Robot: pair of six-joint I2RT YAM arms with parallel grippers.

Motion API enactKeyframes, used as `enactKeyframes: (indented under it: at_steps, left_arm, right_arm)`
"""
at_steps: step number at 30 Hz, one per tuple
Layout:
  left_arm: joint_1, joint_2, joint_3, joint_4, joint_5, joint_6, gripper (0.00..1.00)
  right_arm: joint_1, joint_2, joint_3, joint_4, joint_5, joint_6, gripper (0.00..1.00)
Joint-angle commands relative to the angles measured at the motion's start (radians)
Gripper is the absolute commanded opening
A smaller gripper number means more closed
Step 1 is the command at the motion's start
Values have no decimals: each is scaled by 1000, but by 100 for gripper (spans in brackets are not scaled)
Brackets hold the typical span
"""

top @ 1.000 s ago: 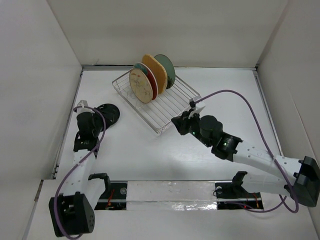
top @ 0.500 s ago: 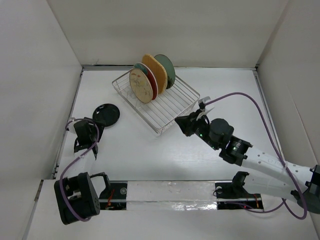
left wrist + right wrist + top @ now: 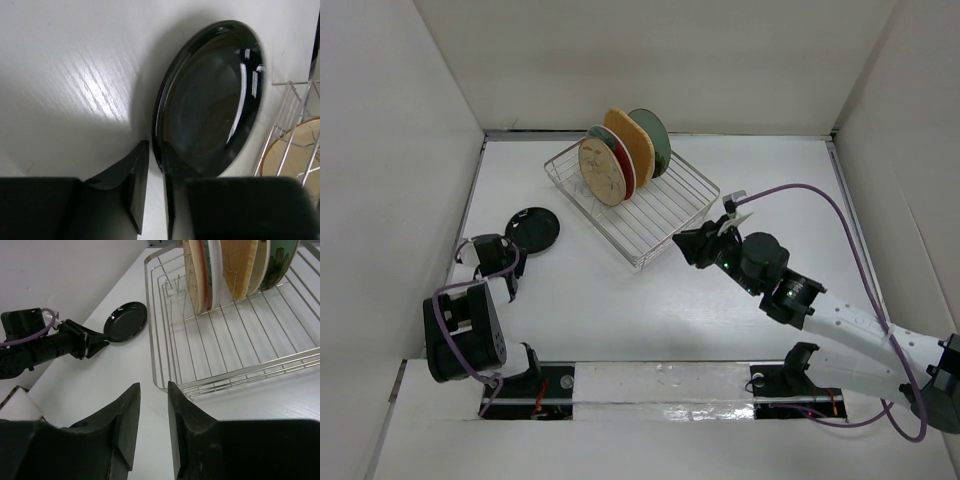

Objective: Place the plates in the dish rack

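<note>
A black plate [image 3: 533,228] lies flat on the table left of the dish rack [image 3: 665,210]. Several plates stand in the rack's far end: a beige floral one [image 3: 603,172] in front, then a red-rimmed one, an orange-tan one [image 3: 634,146] and a green one [image 3: 654,139]. My left gripper [image 3: 510,255] is open by a narrow gap, with its fingertips at the black plate's near rim [image 3: 210,97]. My right gripper [image 3: 684,243] is open and empty, just in front of the rack's near corner [image 3: 240,340].
White walls close in the table on the left, back and right. The rack's near half holds no plates. The left arm is folded back near the left wall. A purple cable loops above the right arm [image 3: 800,300].
My left gripper has drawn back from over the black plate towards the near left, and the plate stays flat on the table. The right gripper has shifted slightly right by the rack's corner.
</note>
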Motion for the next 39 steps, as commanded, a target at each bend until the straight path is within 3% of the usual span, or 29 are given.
enactKeyframes:
  at_steps: [1,4,8,9,12,14,15,16,17,22,24,26,28,29,30,33,39]
  left_arm:
    - [8,59,26,102,-9,-22,13]
    - [8,118,30,151,1,-37,0]
    - [-1,57,-2,168,-17,-26,0]
    - [-1,-12,-10,164,-17,-19,0]
    - [-32,-211,-36,130,-57,20,0]
    - [-32,-317,-47,84,-55,35,0]
    - [-32,-415,-45,63,-46,41,0]
    - [-32,-462,-44,21,-45,69,0]
    - [-32,-503,-40,1,-40,76,0]
    - [-32,-703,-37,-66,102,113,0]
    - [-32,-739,-25,-83,156,135,0]
    - [-76,-746,-13,-93,190,149,0]
    - [-116,-747,-14,-67,260,139,0]
    - [-116,-747,-14,-53,261,139,0]
    - [-126,-743,-13,-42,308,135,0]
    - [-139,-720,-8,-5,406,123,0]
    - [-139,-649,-19,105,555,80,0]
  right_arm:
    - [-25,-11,15,-5,23,72,37]
    - [-34,-10,18,-16,34,94,51]
    - [-34,-16,-5,43,30,98,72]
    - [-34,-17,-9,50,31,103,83]
    - [-23,-17,-10,73,-4,72,87]
    - [-23,-8,-6,67,-15,63,75]
    - [-11,-4,7,59,-16,60,40]
    - [-11,2,13,53,-18,61,12]
    - [-11,9,21,38,-30,63,0]
    - [-2,122,116,4,-102,115,0]
    - [8,180,165,-1,-160,109,17]
    - [8,266,237,21,-255,120,24]
    - [8,349,288,74,-309,126,42]
    - [8,378,306,83,-324,126,42]
    - [8,404,328,82,-322,130,53]
    - [-6,496,401,79,-323,111,68]
    - [-63,582,457,105,-375,98,73]
